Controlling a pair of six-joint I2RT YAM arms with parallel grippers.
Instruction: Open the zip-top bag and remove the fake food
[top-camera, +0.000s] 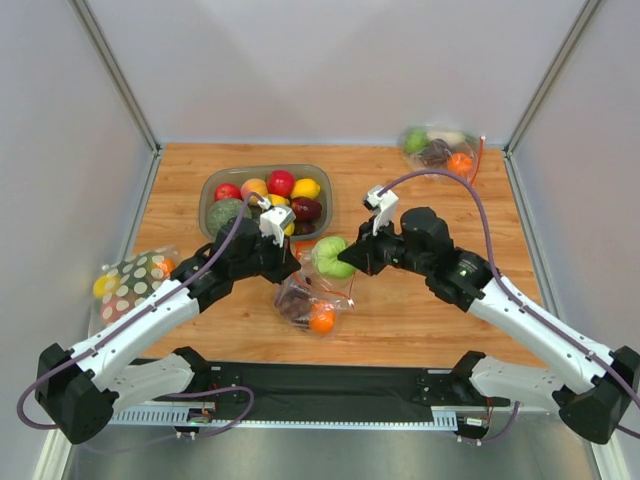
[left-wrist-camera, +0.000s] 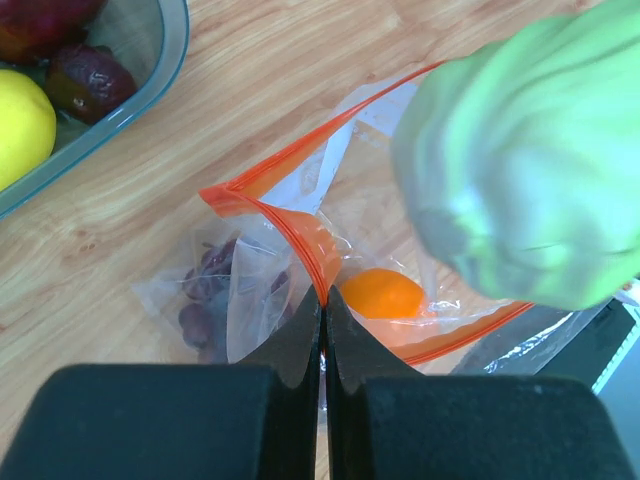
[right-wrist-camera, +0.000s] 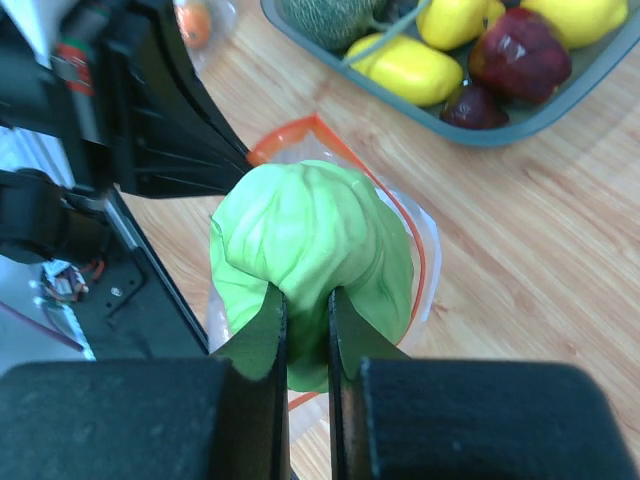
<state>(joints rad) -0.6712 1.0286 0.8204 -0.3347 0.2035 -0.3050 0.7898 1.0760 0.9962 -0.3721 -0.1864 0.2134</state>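
Observation:
The zip-top bag (top-camera: 308, 300) lies on the wood between the arms, its mouth open and lifted. My left gripper (top-camera: 291, 263) is shut on its orange-red zip strip (left-wrist-camera: 290, 225), fingertips pinched on the strip in the left wrist view (left-wrist-camera: 324, 292). The small orange (left-wrist-camera: 380, 293) and the purple grape bunch (left-wrist-camera: 205, 290) are inside the bag. My right gripper (right-wrist-camera: 307, 292) is shut on the light green round fruit (right-wrist-camera: 310, 235) and holds it above the bag's mouth (top-camera: 335, 258). The fruit also fills the upper right of the left wrist view (left-wrist-camera: 520, 160).
A grey bowl (top-camera: 208, 190) of red apples, lemons and a dark green squash stands at the back left. A second clear bag of fake food (top-camera: 440, 150) lies at the back right. A polka-dot bag (top-camera: 130, 280) lies at the left edge.

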